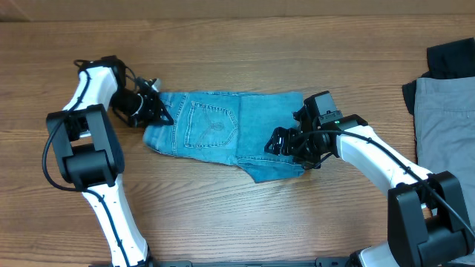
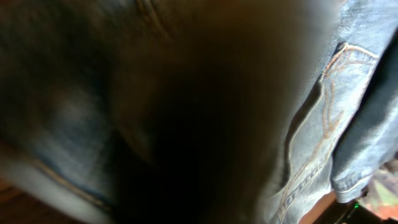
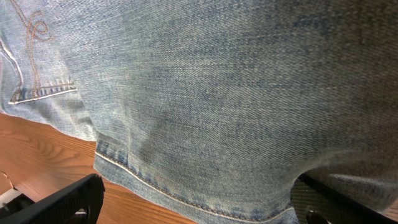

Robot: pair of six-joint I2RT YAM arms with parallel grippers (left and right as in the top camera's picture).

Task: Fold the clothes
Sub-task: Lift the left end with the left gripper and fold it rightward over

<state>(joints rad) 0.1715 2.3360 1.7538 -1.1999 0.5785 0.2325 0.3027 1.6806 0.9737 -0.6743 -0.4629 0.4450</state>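
Note:
The light blue jeans (image 1: 223, 132) lie folded across the middle of the table, one stitched back pocket (image 1: 210, 124) facing up. My left gripper (image 1: 157, 107) is at their left end, against the waistband corner. The left wrist view is dark and blurred, with denim (image 2: 336, 93) pressed close to the lens, so its jaws cannot be made out. My right gripper (image 1: 293, 144) sits over the right part of the jeans. In the right wrist view the gripper (image 3: 199, 208) is open, its fingers (image 3: 62, 199) wide apart on either side of the denim hem (image 3: 186, 193).
Grey trousers (image 1: 443, 119) lie at the right edge of the table, with a black garment (image 1: 449, 58) behind them. Bare wood (image 1: 245, 44) surrounds the jeans.

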